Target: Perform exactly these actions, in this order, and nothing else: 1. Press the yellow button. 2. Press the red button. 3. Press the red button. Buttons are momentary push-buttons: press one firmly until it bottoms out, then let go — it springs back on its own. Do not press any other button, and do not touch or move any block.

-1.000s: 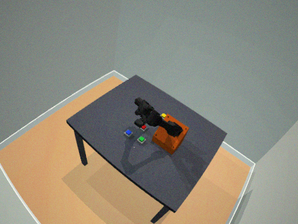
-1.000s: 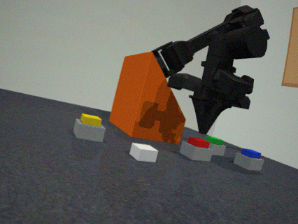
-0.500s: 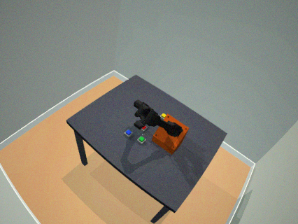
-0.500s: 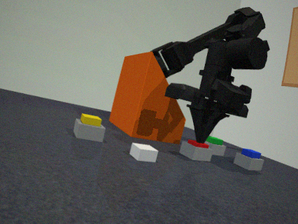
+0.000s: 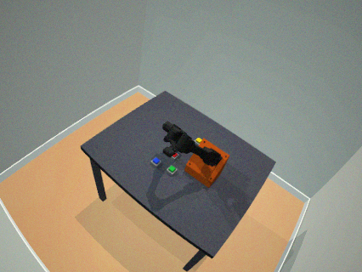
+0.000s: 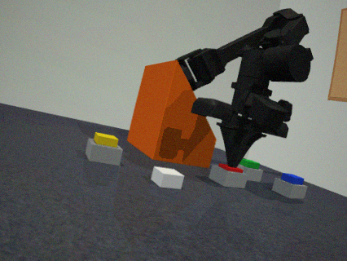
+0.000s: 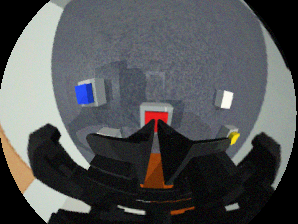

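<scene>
The red button sits on its grey base near the orange arm base. My gripper is shut, points straight down, and its tip rests on the red cap, which looks pushed low in its base. The yellow button stands apart to the left in the exterior view. The arm hides part of the red button in the top view.
A white block lies between the yellow and red buttons. A green button and a blue button stand close beside the red one. The orange arm base rises behind them.
</scene>
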